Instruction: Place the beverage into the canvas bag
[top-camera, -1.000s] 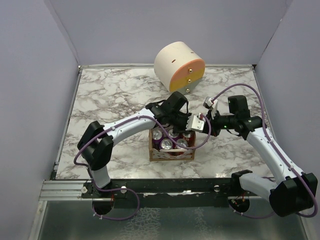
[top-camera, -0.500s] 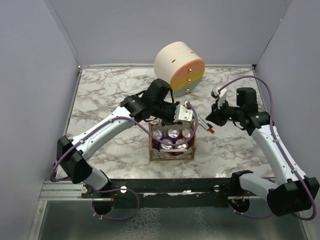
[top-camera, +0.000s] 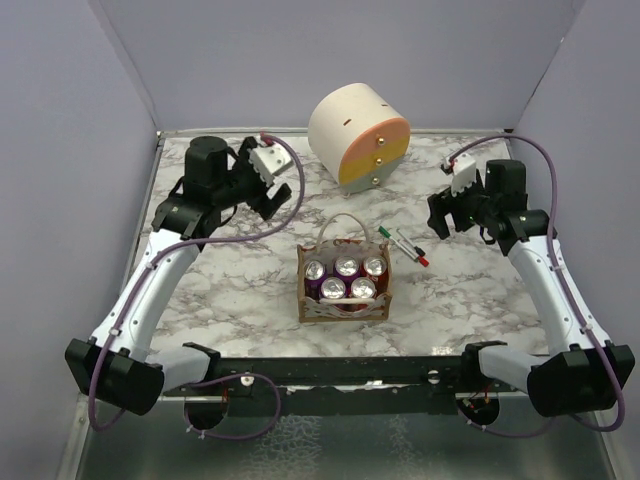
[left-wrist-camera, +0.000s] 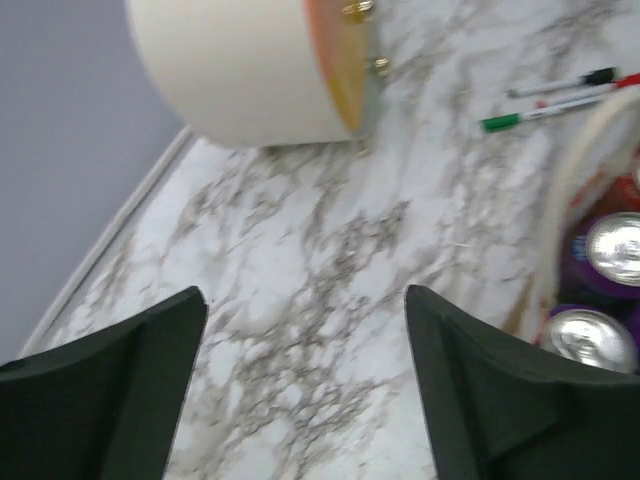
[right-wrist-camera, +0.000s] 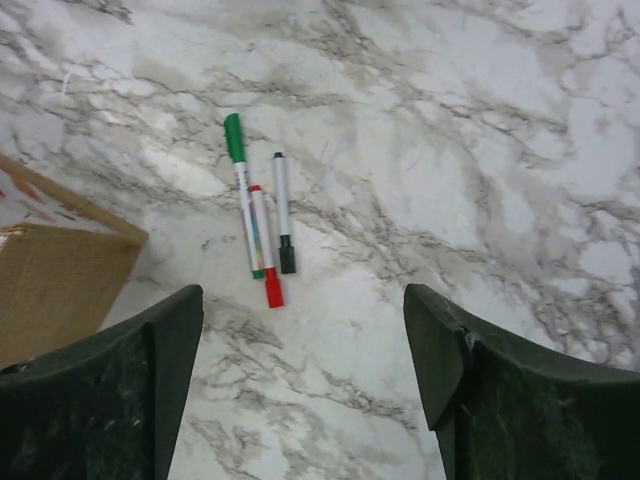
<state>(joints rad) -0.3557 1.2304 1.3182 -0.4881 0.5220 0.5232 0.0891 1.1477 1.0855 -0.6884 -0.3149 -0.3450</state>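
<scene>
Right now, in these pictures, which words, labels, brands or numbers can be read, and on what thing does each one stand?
No text can be read in any view.
cans: purple labels, the print is blurred and not readable.
markers: the print on the barrels is too small to read.
canvas bag: the white band shows a pattern, no letters can be made out.
round drawer box: no writing is visible.
</scene>
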